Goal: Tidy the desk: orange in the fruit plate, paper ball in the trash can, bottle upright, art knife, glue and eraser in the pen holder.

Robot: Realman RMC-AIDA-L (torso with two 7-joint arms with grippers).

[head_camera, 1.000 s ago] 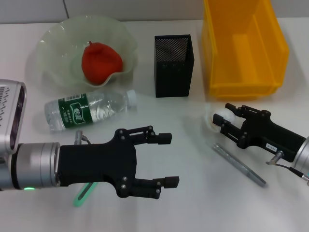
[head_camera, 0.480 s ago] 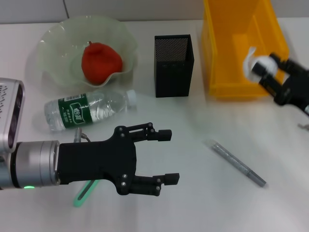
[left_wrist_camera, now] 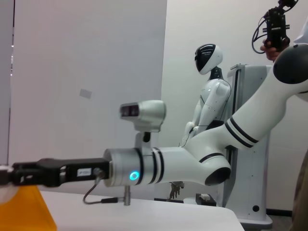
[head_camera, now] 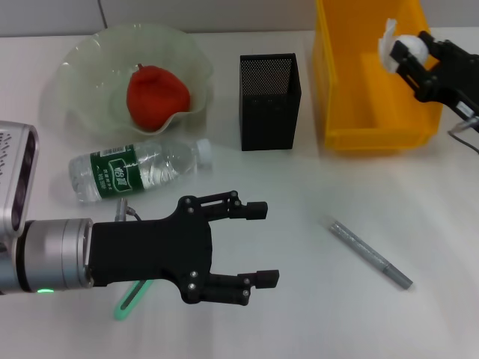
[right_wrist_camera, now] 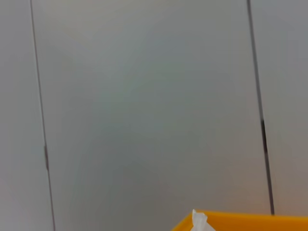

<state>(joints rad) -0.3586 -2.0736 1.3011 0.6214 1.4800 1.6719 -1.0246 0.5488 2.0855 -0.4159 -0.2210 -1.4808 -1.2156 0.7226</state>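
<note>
The right gripper (head_camera: 410,54) is pinching the paper ball (head_camera: 404,46) over the trash can (head_camera: 352,97): best releasing it squarely above the yellow hollow just beneath, while the left gripper (head_camera: 262,243) is idling wide open, empty.

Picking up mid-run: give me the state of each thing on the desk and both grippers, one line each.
Paper ball: held by the right gripper over the bin, not dropped.
Bin: open, empty as far as seen.
Orange: in the plate.
Bottle: lying on its side, capped.
Pen holder: upright, contents not visible.
Knife: flat on the desk.
Left gripper: open, empty, over the desk.
</note>
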